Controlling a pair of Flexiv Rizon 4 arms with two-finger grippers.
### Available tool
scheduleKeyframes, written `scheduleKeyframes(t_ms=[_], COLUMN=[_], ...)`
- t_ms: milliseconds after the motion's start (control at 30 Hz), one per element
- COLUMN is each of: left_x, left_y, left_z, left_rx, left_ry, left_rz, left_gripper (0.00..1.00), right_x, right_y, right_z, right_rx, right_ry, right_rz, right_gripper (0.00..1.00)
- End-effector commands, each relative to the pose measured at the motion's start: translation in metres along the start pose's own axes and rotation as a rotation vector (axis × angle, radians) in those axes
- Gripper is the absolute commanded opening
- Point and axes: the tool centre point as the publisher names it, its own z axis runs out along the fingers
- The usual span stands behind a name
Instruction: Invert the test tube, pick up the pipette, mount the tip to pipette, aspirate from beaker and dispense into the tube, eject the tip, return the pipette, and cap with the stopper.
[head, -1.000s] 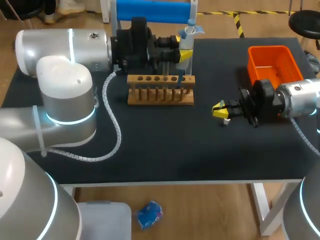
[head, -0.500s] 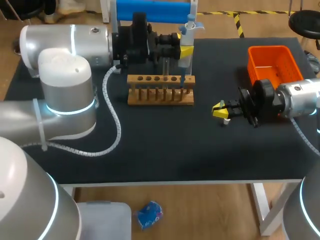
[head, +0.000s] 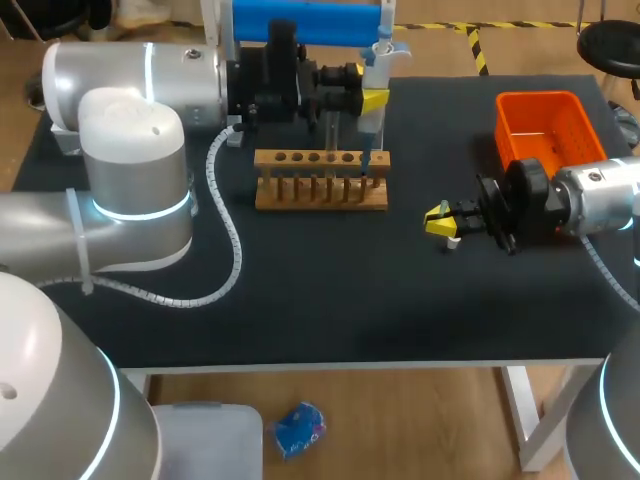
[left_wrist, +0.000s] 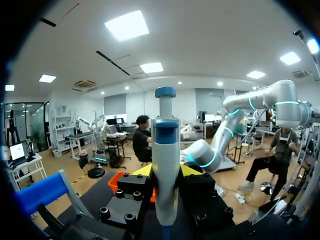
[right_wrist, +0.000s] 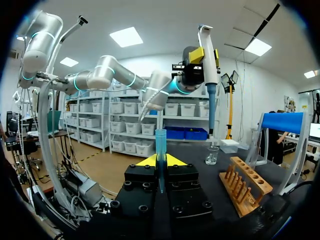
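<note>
The pipette (left_wrist: 165, 150) stands upright, long axis vertical, with its blue plunger button at the top and its slim blue lower end pointing straight down. Its body is pale grey-white with a dark blue band just under the plunger stem. The left gripper (head: 370, 98) is clamped on it, one yellow-tipped finger on each side of the barrel and spread only as wide as the barrel. It holds the pipette in the air at the far side of the table (head: 330, 300), over the right end of the wooden rack (head: 320, 182). The rack is a light-brown strip with a row of round holes, running left to right. In the right wrist view, a small clear beaker (right_wrist: 212, 155) sits on the table below and beyond the pipette's lower end, just beside the far end of the rack. The right gripper (head: 438, 221) hangs low over the table, right of the rack and well apart from it. Its fingers are nearly closed and pinch a thin test tube (right_wrist: 160, 155). The tube is clear with a bluish tint and stands vertical, open mouth upward. An orange basket (head: 540, 110) sits at the far right.
</note>
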Motion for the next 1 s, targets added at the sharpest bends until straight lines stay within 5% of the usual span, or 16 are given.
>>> scheduleKeyframes(t_ms=[33, 1000], left_x=[0.000, 0.000], left_y=[-0.001, -0.001], left_z=[0.000, 0.000], left_rx=[-0.003, -0.003], left_ry=[-0.001, -0.001], left_rz=[-0.001, -0.001], left_gripper=[0.00, 0.00], right_x=[0.000, -0.073], right_y=[0.000, -0.031], right_z=[0.000, 0.068], right_rx=[0.001, 0.052], right_ry=[0.001, 0.002], right_rz=[0.000, -0.035], right_gripper=[0.00, 0.00])
